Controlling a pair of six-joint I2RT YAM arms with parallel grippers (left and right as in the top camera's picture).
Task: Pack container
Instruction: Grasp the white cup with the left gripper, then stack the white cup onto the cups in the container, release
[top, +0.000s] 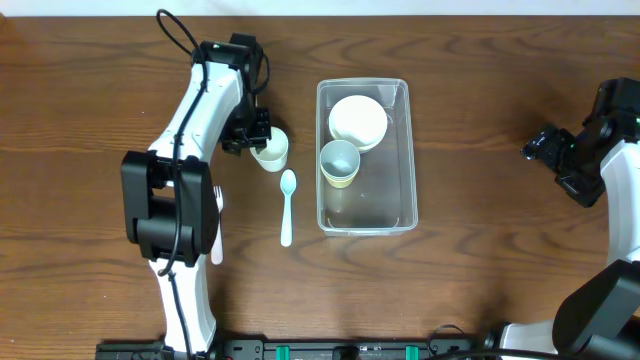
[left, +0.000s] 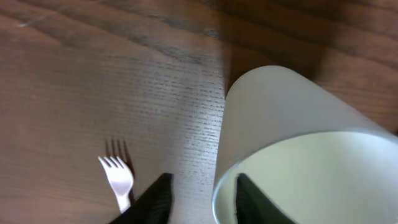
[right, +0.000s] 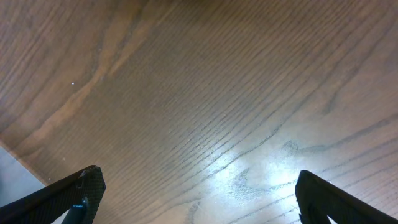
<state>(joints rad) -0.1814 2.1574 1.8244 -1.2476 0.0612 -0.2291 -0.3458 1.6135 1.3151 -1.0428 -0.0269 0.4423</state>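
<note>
Plainly, the container (top: 366, 222) sits at the middle of the table (top: 480, 70), its long sides running from 12 to 6 o'clock; a bowl (top: 358, 120) fills its 12 o'clock end, a packed cup (top: 340, 163) stands just below the bowl, and the 6 o'clock half shows bare floor.

At 9 o'clock of the container, just beside it, stands a loose cup (top: 272, 151); the left gripper (top: 256, 133) is at that cup, and the left wrist view shows its fingers (left: 155, 199) astride the cup's wall, one outside and one inside the rim; a strip of table shows between the outer finger and the wall, so I judge the pincer narrow but not yet pinched. A spoon (top: 287, 205) lies toward 8 o'clock; a fork (top: 216, 228) lies further out, partly under the arm.

The right gripper (top: 548, 148) hangs well apart at 3 o'clock over bare wood, spread wide and holding nothing.

By its look the container is thin, clear plastic; probably light, slick and a little springy, so a nudge could slide it. Its raised rim is the place to grip, over a wall at the bare 6 o'clock end; the walls may flex under a hard squeeze.
</note>
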